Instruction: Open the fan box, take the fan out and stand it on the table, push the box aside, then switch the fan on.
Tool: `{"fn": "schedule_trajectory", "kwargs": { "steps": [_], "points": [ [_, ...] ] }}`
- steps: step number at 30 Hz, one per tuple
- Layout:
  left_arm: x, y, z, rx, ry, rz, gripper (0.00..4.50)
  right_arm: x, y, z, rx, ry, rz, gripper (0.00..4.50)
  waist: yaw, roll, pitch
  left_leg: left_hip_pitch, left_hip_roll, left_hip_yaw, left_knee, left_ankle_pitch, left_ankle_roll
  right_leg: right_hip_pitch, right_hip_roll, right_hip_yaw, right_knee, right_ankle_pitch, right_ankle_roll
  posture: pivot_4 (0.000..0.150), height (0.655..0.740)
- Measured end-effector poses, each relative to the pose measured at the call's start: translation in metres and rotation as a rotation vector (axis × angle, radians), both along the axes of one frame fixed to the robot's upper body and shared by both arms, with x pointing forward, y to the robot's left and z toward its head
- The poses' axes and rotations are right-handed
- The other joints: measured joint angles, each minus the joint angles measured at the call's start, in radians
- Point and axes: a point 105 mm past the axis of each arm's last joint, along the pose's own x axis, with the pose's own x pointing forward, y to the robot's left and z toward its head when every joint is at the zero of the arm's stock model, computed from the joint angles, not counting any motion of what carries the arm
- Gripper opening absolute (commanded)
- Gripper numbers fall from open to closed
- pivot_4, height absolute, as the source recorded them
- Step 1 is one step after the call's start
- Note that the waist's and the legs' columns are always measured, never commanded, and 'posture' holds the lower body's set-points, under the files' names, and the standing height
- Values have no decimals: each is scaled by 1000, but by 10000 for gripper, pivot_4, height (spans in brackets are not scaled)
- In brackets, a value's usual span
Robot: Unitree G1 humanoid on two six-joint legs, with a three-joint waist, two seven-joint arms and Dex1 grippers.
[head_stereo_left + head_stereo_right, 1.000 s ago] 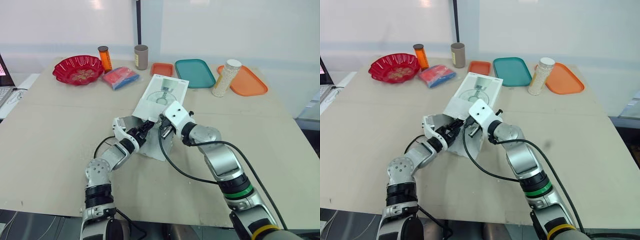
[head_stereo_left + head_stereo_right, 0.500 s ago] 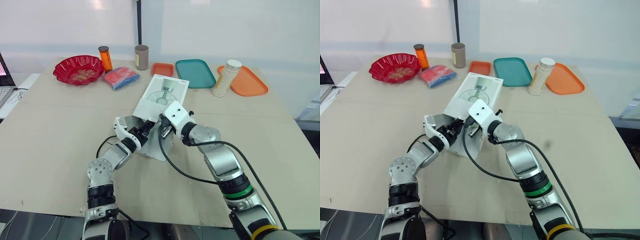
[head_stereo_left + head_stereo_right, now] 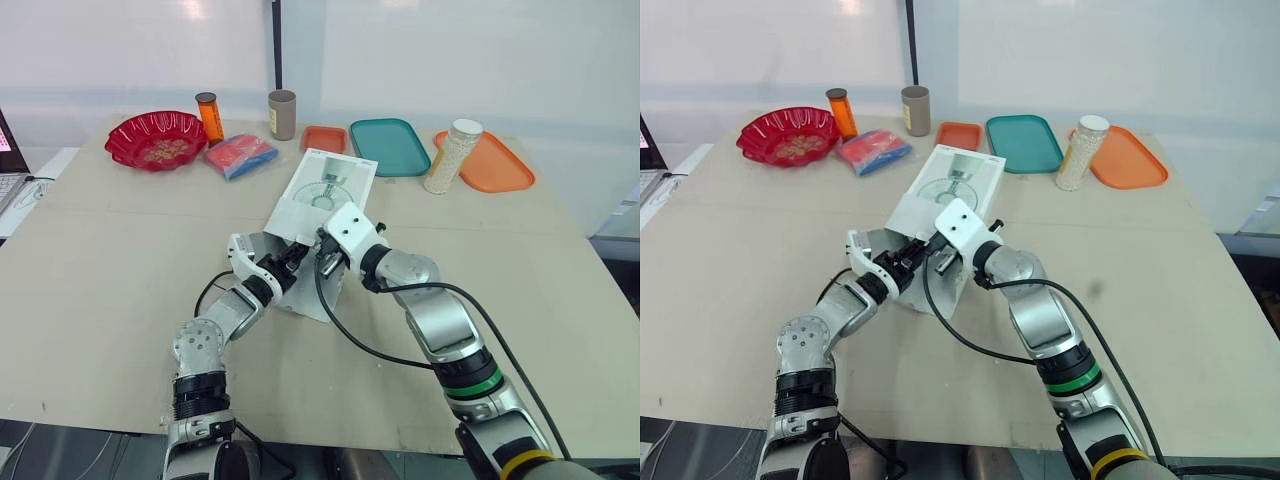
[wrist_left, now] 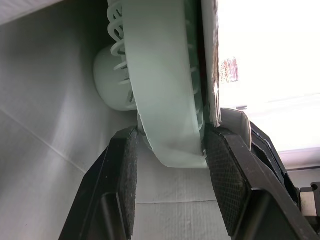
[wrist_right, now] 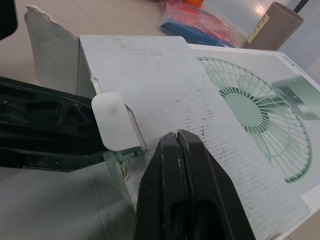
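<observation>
- left eye view: the box lies near the middle of the table, printed face up, with its open end toward the robot.
- the left gripper reaches into that open end. the right gripper sits just beside it at the box's mouth.
- along the far side of the table stand a red bowl, an orange bottle, a cup, a packet, a small tray, a teal tray, a jar and an orange tray. the jar is just beside the orange tray. the small tray and the teal tray are the things nearest the box.
- left wrist view: the fan is inside the box, its pale green ring and slotted back close against the cardboard wall.
- the left gripper's fingers clamp the ring's edge, one pad on each side, so this hand holds the fan.
- right wrist view: the right gripper's fingers are pressed tight together, with nothing seen between them. they sit at the near edge of the box's top face, close to the printed fan picture.
- one black finger of the left gripper, its tip covered by a white cardboard tab of the box, lies at the box's mouth beside the top flap. a sliver of pale green shows by that tip.
- the packet and the cup show beyond the box.
</observation>
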Motion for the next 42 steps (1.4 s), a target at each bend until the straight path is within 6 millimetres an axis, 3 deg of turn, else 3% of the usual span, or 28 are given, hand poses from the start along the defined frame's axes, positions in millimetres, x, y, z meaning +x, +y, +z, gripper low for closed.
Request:
{"fn": "schedule_trajectory", "kwargs": {
  "steps": [12,16,22,27,30,34,42],
  "points": [
    [-40,26,-9,82,16,-63,21099,-2,3,-1,-5,10,7,0,-2,-1,-1,2,1,0,-1,0,0,0,0,1,0,0,0,1500,7400],
    [-47,31,-23,110,81,-57,21099,-1,2,0,-7,5,0,0,0,-1,0,1,1,0,-1,0,0,0,0,1,0,0,0,1500,7400],
    [-55,41,-14,139,54,-64,21099,-1,2,0,-13,2,0,0,-1,-1,0,1,1,0,-1,0,0,0,0,1,0,0,0,1500,7400],
    [-57,48,-19,161,64,-46,21099,-1,2,0,-14,1,-1,0,1,-1,0,1,1,0,-1,0,0,0,0,1,0,0,0,1500,7400],
    [-54,48,-16,148,46,-36,29064,-1,2,0,-16,1,-1,0,0,-1,0,1,1,0,-1,0,0,0,0,1,0,0,0,1500,7400],
    [-39,51,-5,115,20,-3,43622,-1,2,0,-19,-1,-2,0,1,-1,0,1,0,0,-1,0,0,0,0,0,-1,0,0,1500,7400],
    [-14,54,6,77,0,39,44408,-1,2,0,-21,-3,0,0,1,-1,0,1,0,0,-1,0,-1,0,0,0,-1,0,0,1500,7400]
  ]
}}
